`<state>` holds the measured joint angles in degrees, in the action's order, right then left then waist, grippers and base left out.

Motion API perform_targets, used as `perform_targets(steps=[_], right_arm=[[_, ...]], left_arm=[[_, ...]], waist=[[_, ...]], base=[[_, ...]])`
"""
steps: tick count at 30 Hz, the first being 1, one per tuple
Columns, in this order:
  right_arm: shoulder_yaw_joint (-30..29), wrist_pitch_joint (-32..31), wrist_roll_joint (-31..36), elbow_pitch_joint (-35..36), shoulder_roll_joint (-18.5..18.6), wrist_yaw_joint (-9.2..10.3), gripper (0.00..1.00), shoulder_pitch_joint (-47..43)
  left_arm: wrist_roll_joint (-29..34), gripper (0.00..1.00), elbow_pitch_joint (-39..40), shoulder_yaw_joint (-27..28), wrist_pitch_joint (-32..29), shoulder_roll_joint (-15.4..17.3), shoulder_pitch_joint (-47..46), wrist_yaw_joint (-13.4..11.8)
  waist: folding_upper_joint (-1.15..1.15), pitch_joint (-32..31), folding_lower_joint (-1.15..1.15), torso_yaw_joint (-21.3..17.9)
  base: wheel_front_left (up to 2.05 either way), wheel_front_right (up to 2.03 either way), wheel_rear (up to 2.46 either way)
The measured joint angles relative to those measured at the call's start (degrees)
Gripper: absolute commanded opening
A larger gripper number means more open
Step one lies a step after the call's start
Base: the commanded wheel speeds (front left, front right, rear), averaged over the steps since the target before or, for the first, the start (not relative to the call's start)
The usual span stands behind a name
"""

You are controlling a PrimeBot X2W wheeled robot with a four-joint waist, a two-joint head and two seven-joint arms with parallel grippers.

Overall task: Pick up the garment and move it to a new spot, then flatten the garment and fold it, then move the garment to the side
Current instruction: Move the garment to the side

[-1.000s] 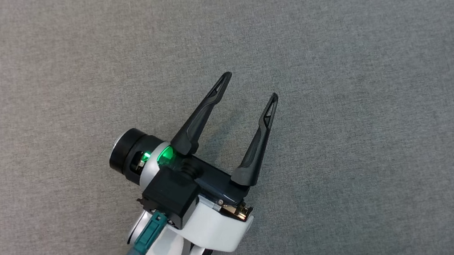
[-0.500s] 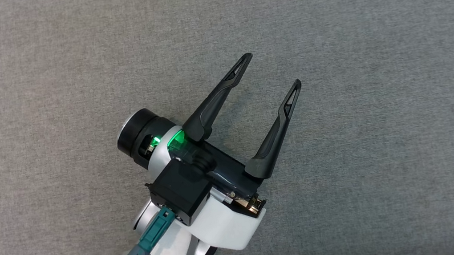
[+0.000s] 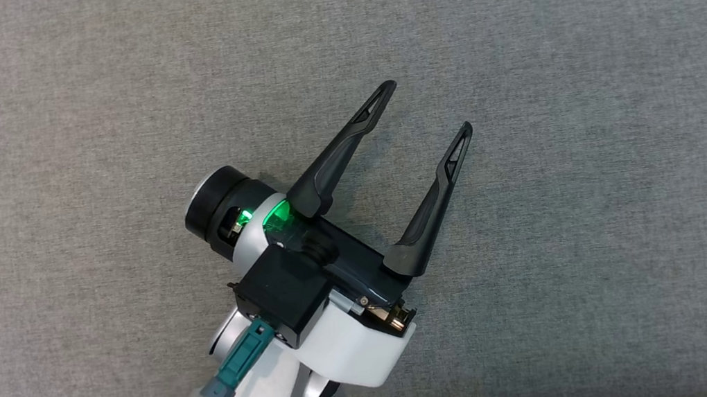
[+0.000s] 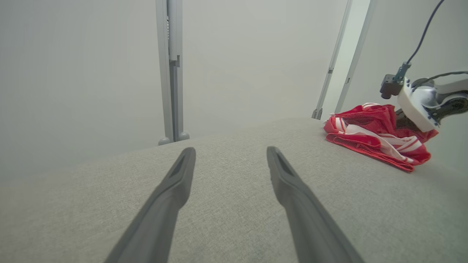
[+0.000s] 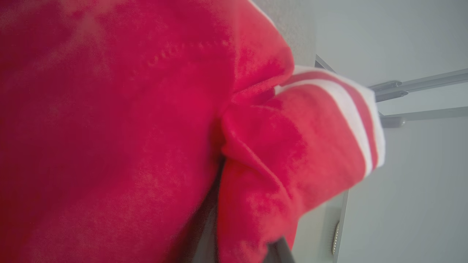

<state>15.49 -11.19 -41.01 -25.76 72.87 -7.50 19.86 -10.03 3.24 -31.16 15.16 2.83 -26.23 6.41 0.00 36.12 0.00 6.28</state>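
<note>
Garment [image 4: 373,137]: red with white stripes, bunched in a loose heap at upper right of left wrist view. Lying on grey cloth-covered table [image 4: 226,219], near its far edge. Same red cloth [image 5: 109,128] close against lens in right wrist view, across left and centre of frame, with a white-striped band folded over toward right edge.

Right gripper [image 4: 404,122]: entering right side of heap, at right edge of left wrist view. Fingertips buried in cloth; white wrist housing [image 4: 418,104] just above, cable rising toward upper right corner. In right wrist view, dark fingers [image 5: 203,233] at bottom centre, a fold of red cloth running down between them. Closed tight, pinching garment.

Left gripper [image 3: 429,106]: centre of head view, fingers pointing toward upper right of frame. Spread wide, nothing between them. Over bare table [image 3: 604,189]; raised clear of surface. Also in left wrist view [image 4: 230,149], rising from bottom edge, well apart from garment.

Noted on left wrist: green light [image 3: 277,215] lit; teal connector [image 3: 239,370] with black cable at lower left.

Background, left wrist view: upright grey metal post [image 4: 172,73] beyond table at upper centre; second pair of posts [image 4: 340,65] leaning at upper right, behind garment.
</note>
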Motion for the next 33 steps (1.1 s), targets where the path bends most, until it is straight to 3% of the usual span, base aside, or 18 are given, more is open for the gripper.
perform_targets(steps=[1, 2, 3, 10, 22, 28, 33], right_arm=[[-0.6, 0.0, 0.9, -0.5, -0.6, 0.00, 0.60, -0.2], [-1.1, 0.0, 2.0, -0.9, -1.0, 0.00, 0.91, -0.4], [-1.8, 0.1, 3.2, -1.2, -1.5, 0.00, 1.00, -0.5], [-5.7, 0.2, 11.3, -1.8, -4.6, 0.00, 1.00, -0.1], [-12.0, -1.2, 21.6, 1.3, -5.4, 0.00, 1.00, 2.9], [-16.0, 0.6, 24.0, 7.1, -12.1, 0.00, 1.00, 5.0], [-15.2, 4.4, 24.5, 12.6, -20.5, 0.00, 1.00, 7.2]], left_arm=[[0.0, 1.00, 0.0, 0.0, 0.0, 0.0, 0.0, 0.0], [0.0, 1.00, -0.1, 0.1, 0.0, 0.0, 0.0, 0.0], [0.0, 1.00, -0.1, 0.2, 0.0, 0.0, 0.0, 0.0], [0.0, 1.00, -1.0, 1.0, 0.0, 0.0, 0.4, 0.0], [-1.4, 1.00, -1.2, 0.8, 0.0, 0.0, 2.9, -0.8], [-2.3, 1.00, -1.4, 1.1, 0.0, 0.0, 5.9, -1.7], [-2.6, 1.00, -1.6, 3.4, 0.0, 0.0, 8.7, -2.4]], waist=[[0.00, 0.0, 0.00, 0.2], [0.00, 0.0, 0.00, 0.4], [0.00, 0.0, 0.00, 0.5], [0.00, -1.8, 0.00, 0.4], [0.00, -6.9, 0.00, -0.1], [0.00, -10.6, 0.00, 0.0], [0.00, -14.5, 0.00, -0.2]], base=[[0.00, 0.00, 0.00], [0.00, 0.00, 0.00], [0.00, 0.00, 0.00], [0.00, 0.00, 0.00], [0.00, 0.00, 0.00], [0.00, 0.00, 0.00], [0.00, 0.00, 0.00]])
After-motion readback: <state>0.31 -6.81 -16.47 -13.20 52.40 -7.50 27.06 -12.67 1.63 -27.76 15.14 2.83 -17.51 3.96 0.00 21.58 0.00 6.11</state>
